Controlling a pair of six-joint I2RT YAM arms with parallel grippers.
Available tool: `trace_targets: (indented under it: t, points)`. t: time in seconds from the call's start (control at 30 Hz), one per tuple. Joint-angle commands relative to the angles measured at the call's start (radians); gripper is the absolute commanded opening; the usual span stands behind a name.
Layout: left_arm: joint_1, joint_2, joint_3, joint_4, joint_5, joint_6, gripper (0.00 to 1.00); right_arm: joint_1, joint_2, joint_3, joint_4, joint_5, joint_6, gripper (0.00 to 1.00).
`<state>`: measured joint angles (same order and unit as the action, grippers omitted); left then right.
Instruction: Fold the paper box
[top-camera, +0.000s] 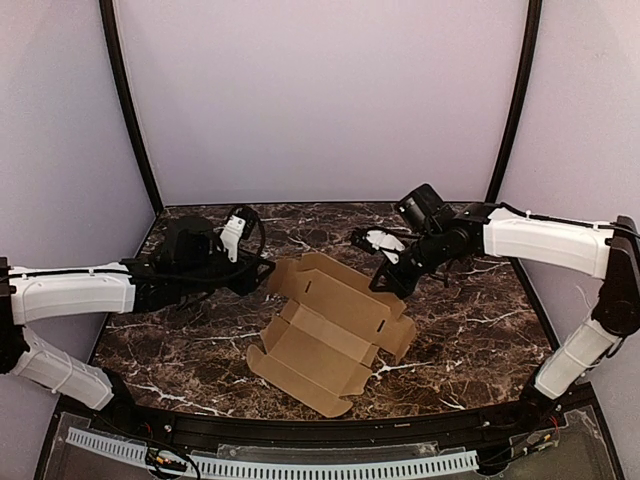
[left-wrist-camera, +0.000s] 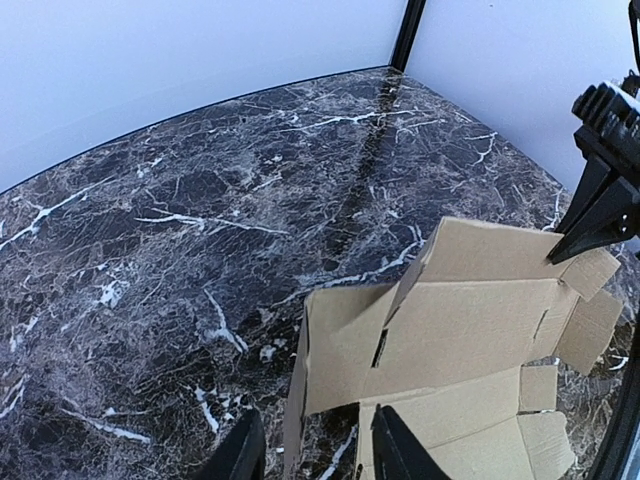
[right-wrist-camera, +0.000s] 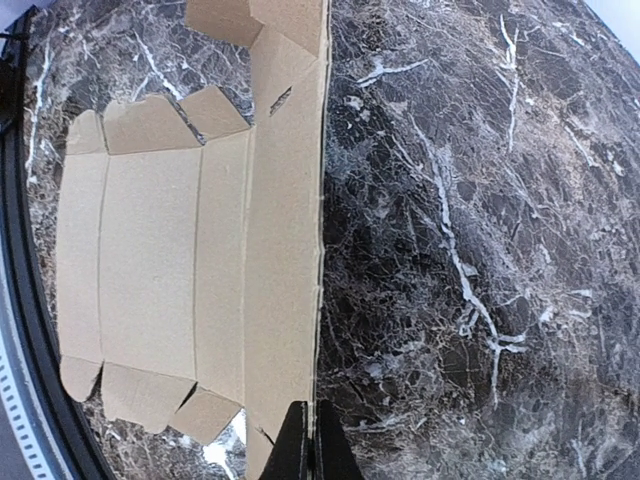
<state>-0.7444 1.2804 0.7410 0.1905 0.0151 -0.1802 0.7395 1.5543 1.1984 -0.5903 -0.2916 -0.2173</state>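
My left end effector (left-wrist-camera: 318, 445) is spread apart. The thin corner edge of the paper box (top-camera: 330, 330) stands up between its two fingers, but I do not think they squeeze it. From this end effector the box lies just to the right and a bit toward my bases.

The box is in the middle of the desk (top-camera: 470, 330), between my two end effectors. It is not a box yet. It is a plain brown cardboard sheet with straight fold lines, little flaps and cut tabs along its ends. Most of it lies flat. The back panel is lifted off the desk and leans up. The long fold lines run from my left end effector across to my right one.

My right end effector (right-wrist-camera: 305, 440) is pressed together, and it pinches the edge of that lifted panel at its far right end. From here the rest of the sheet spreads out to the left.

Both end effectors are at the lifted panel, one at each end, so neither is nearer. I think the next move is to tip this panel over along its long fold line.

The desk is dark, shiny marble with white veins.
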Motion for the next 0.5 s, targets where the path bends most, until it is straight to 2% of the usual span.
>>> trace_targets:
  t: [0.0,0.3,0.47]
  points:
    - [-0.006,-0.015,0.085,-0.093,0.077,-0.03,0.34,0.066,-0.031,0.016,0.019,0.184,-0.036,0.0]
    - [-0.005,0.03,0.173,-0.149,0.169,-0.085,0.05,0.194,-0.028,0.043,0.016,0.435,-0.049,0.0]
    - [-0.006,0.071,0.206,-0.171,0.186,-0.088,0.0,0.266,-0.021,0.046,0.041,0.591,-0.066,0.0]
